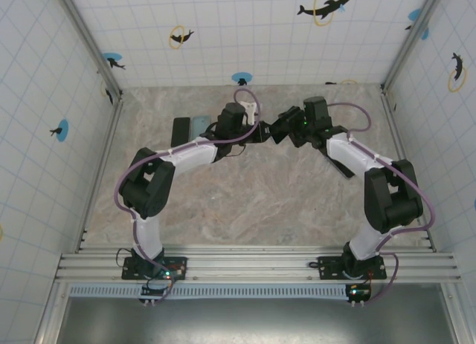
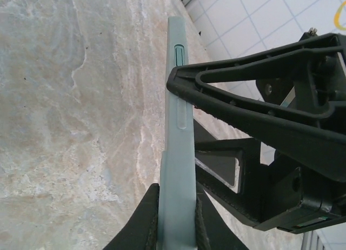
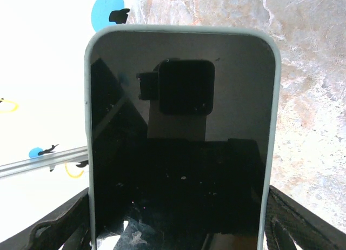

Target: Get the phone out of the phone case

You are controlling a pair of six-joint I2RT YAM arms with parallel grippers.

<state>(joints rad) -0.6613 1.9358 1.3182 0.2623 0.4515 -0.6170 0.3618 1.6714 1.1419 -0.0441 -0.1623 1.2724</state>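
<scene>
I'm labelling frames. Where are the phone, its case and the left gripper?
phone (image 3: 181, 153): right wrist view, dark screen.
phone case (image 2: 177, 147): left wrist view, side edge.
left gripper (image 2: 175, 217): left wrist view, between fingertips clamping the case.

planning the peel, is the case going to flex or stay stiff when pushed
The case looks thin and matte, so probably rubbery: it should flex at the rim and give good grip. The phone screen is glossy, likely stiff and slippery.

Both arms share one build: white rounded link shells joined by bulky black joint housings, each on a black base plate bolted to a ribbed aluminium rail, with a thin lilac cable looping along the left arm (image 1: 152, 184) and the right arm (image 1: 387, 192). Small green lights glow near the right wrist and at both bases. The left wrist view shows black moulded plastic jaws braced by open triangular struts, with a small round fastener.
</scene>
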